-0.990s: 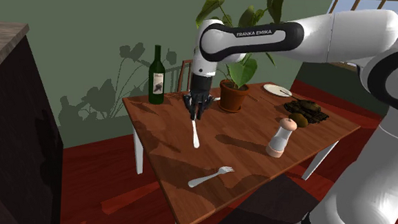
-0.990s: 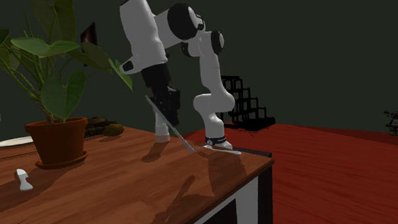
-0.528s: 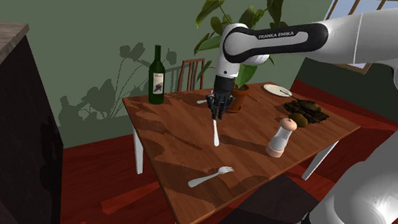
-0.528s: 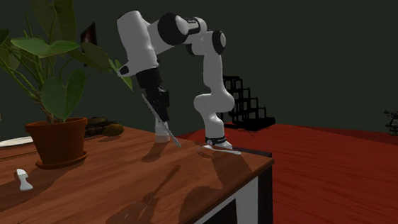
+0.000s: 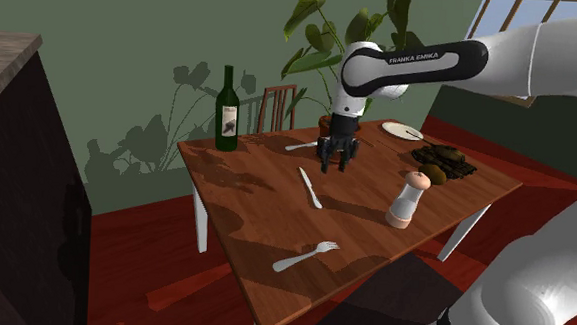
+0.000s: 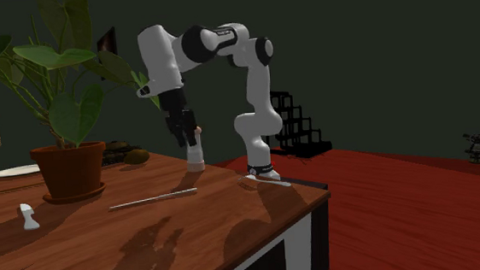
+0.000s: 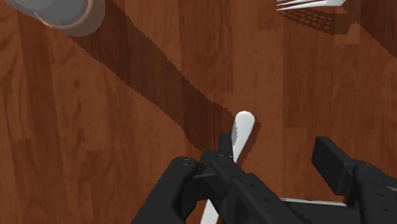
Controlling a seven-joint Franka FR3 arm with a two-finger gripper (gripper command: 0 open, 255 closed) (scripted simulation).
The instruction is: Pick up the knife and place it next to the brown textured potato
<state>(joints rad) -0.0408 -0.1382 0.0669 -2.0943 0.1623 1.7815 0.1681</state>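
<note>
On mid table (image 5: 237,189), knife (image 5: 310,189) is seen lying flat, well apart from potato (image 5: 433,174). Gripper (image 5: 336,167) is held open & empty, above table near one knife end. Knife is judged light, stiff, thin, prob. slippery; best pinched firmly across handle.

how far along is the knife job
Done: nothing yet; the knife lies flat on the table, well apart from the potato. In hand: nothing; the gripper hangs open above the table. Left: grasp the knife, carry it over, set it beside the potato.
</note>
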